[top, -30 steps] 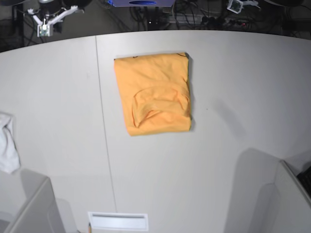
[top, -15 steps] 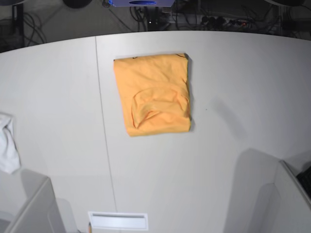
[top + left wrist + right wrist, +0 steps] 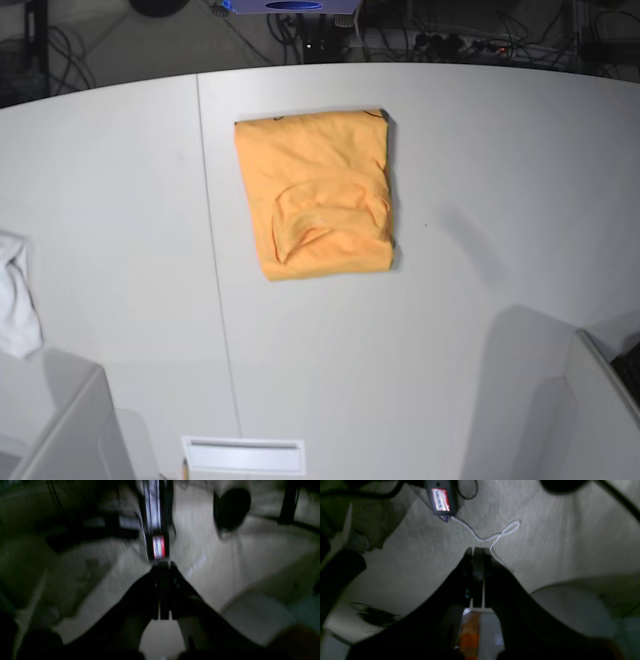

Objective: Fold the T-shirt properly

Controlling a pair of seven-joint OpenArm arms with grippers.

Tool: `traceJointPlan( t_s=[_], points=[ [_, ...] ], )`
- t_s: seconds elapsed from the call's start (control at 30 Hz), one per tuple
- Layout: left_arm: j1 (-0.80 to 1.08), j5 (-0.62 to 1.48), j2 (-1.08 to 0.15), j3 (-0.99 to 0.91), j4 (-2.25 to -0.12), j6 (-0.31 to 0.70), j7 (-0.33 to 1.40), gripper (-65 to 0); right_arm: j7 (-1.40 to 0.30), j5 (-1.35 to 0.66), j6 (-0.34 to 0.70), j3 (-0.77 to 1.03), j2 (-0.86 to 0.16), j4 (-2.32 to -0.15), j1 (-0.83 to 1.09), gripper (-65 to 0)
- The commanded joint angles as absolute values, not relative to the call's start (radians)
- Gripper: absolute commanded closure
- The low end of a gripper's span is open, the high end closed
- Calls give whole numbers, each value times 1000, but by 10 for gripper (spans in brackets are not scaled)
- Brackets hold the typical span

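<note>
shirt (image 3: 315, 193): folded rectangle, upper centre of base view on table (image 3: 480, 300), long axis top-to-bottom | left gripper (image 3: 162, 590): jaws together, empty | right gripper (image 3: 476, 580): jaws together, empty (both over floor, off the table; neither clearly nearer) | fold looks done

Left wrist view. The left gripper (image 3: 161, 590) is seen from behind as a dark silhouette, its two jaws pressed together with nothing held between them. Beyond the tips, a pale, blurred floor (image 3: 232, 562) is shown. A dark device bearing a red and white label (image 3: 158, 546) is located just above the gripper tips. A round dark object (image 3: 232, 507) is visible at upper right. The whole frame is dim and motion-blurred.
</note>
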State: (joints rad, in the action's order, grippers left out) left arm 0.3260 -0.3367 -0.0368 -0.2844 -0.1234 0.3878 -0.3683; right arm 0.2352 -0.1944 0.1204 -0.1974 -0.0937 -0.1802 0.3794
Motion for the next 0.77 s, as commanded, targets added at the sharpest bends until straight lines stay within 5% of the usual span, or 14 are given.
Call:
traceJointPlan(
  t_s=[0.0, 0.13, 0.73],
  points=[
    [335, -340, -31, -285, -119, 364, -360, 0, 246, -194, 116, -220, -99, -154, 349, 0],
    [288, -340, 4, -285, -120, 280, -360, 0, 222, -194, 116, -275, -97, -87, 259, 0],
    [232, -340, 13, -285, -120, 275, -358, 0, 222, -196, 116, -283, -81, -85, 188, 0]
  ],
)
